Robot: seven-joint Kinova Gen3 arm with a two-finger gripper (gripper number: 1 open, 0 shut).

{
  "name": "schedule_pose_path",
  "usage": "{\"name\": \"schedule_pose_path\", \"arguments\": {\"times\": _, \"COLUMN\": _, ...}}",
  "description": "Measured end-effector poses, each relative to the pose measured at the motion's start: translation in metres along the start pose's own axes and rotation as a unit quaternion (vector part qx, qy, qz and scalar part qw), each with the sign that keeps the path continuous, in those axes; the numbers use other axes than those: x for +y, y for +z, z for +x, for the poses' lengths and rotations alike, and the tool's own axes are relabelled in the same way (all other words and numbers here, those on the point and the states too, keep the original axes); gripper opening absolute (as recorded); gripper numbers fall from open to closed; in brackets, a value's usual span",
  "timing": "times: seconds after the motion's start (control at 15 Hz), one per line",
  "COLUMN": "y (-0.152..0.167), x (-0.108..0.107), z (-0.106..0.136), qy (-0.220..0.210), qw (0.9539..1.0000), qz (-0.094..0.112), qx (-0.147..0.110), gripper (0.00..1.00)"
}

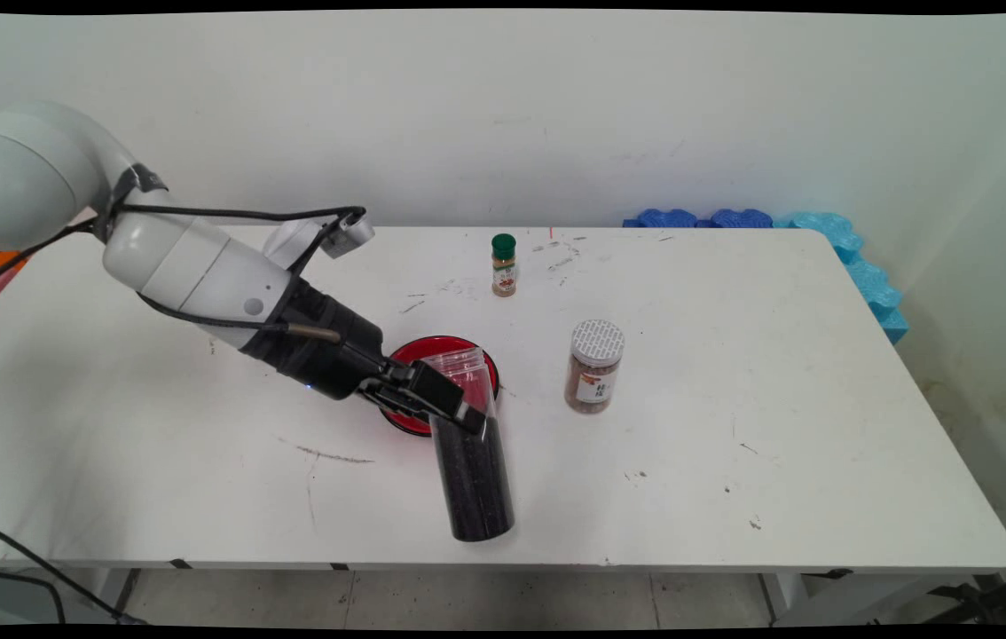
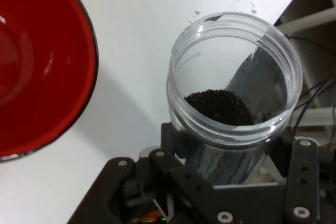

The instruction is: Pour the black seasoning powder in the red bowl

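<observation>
White surface against a pale wall. I see my black claw (image 1: 445, 406) pinching a clear plastic jar of black grains (image 1: 472, 461), lidless, tilted, its base near the front edge, its mouth beside a red bowl (image 1: 432, 348). No grains show in the bowl. Two capped spice jars (image 1: 594, 366) stand apart behind.

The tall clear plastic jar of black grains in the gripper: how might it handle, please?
The tall clear plastic jar has no lid, so tilting it further would likely spill its black grains. Mostly full, it is probably bottom-heavy. Its smooth round wall may slip within the gripper.
</observation>
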Motion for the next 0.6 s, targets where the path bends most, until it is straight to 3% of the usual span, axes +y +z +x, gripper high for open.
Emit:
{"name": "schedule_pose_path", "arguments": {"times": 0.27, "y": 0.000, "x": -0.009, "z": 0.002, "qy": -0.071, "qw": 0.9975, "qz": -0.007, "qx": 0.001, "gripper": 0.00}}
{"name": "schedule_pose_path", "arguments": {"times": 0.6, "y": -0.001, "x": -0.020, "z": 0.002, "qy": -0.139, "qw": 0.9901, "qz": -0.018, "qx": 0.001, "gripper": 0.00}}
